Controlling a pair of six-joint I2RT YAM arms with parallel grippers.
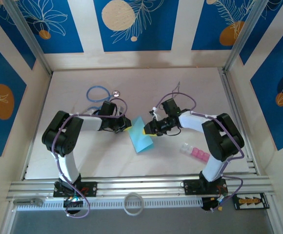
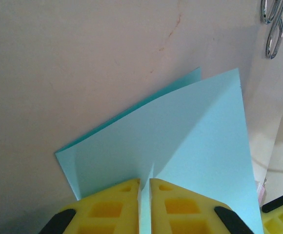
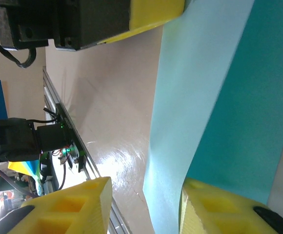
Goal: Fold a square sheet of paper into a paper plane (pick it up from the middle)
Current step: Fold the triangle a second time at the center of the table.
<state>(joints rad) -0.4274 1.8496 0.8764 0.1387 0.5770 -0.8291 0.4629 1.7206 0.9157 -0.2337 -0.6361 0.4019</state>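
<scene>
The square sheet of paper (image 1: 141,136), light turquoise-blue and folded over on itself, is held off the table between the two arms. My left gripper (image 1: 127,126) is shut on its left edge; in the left wrist view the yellow fingertips (image 2: 131,187) pinch the paper (image 2: 180,136) with the folded layers fanning away. My right gripper (image 1: 150,129) is at the sheet's right side. In the right wrist view it (image 3: 146,187) stands open, a band of paper (image 3: 200,97) running down between the fingers, close against the right finger (image 3: 214,204) and well apart from the left one.
A blue-tubed stethoscope (image 1: 98,93) lies behind the left arm. Pink and clear blocks (image 1: 196,152) sit by the right arm. A white ring (image 1: 133,203) rests on the front rail (image 1: 141,186). Metal clips (image 2: 273,29) lie behind the right arm.
</scene>
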